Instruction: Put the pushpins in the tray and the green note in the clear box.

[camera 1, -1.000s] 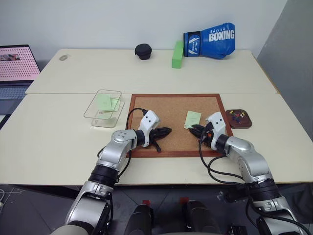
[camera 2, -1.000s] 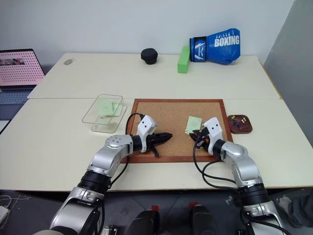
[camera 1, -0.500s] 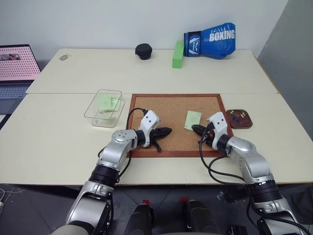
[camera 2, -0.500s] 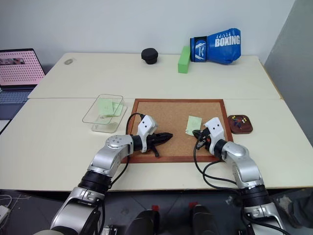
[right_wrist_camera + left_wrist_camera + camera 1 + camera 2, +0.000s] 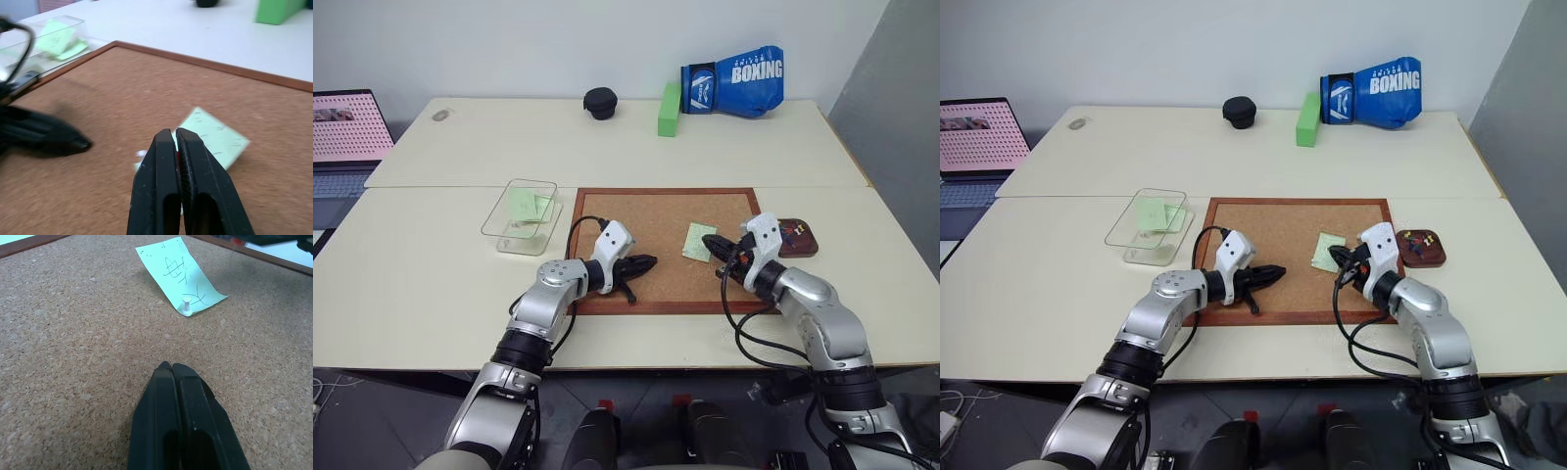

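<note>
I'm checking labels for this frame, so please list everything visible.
wood-framed corkboard: one, brown, table centre
pale-green paper note: one, on corkboard, held by a white pushpin
clear plastic box: one, left of corkboard, green papers inside
dark wooden tray: one, right of corkboard, coloured pushpins inside
boxing glove: one, blue, far edge
foam block: one, bright green, beside glove
round case: one, black, far edge
laptop: one, far left
table: cream
left gripper: shut, over corkboard
right gripper: shut, by note

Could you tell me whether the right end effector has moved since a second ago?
Yes. The right end effector has risen and shifted toward the tray, away from the corkboard's near frame.
</note>
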